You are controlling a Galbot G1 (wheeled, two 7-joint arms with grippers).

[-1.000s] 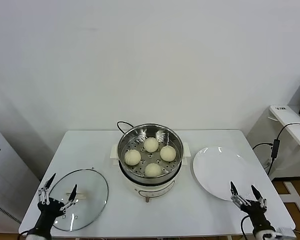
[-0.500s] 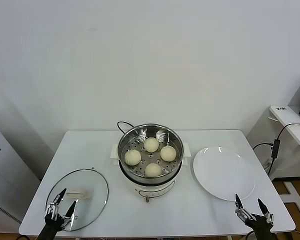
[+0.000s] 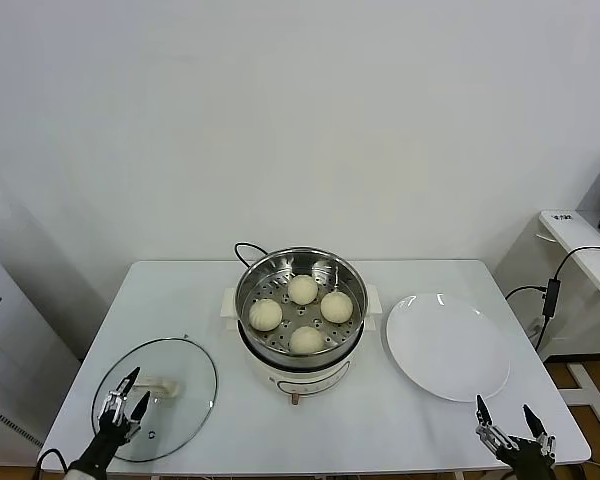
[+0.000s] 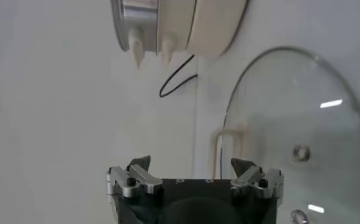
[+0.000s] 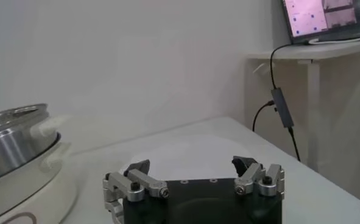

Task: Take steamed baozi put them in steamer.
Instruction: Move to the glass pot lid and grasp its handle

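Four steamed baozi [image 3: 301, 313], small, smooth, round and cream-white, sit inside the steamer [image 3: 300, 276] on its perforated bottom. One lies toward the back, one toward the front, one to each side, close together in a loose diamond. The steamer is a round, shiny stainless-steel pot, uncovered and upright, on a white electric base near the middle of the counter [image 3: 380, 425].

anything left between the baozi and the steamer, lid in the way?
Nothing visible. All four baozi already sit in the steamer. The glass lid lies flat on the table beside it, the plate is bare.
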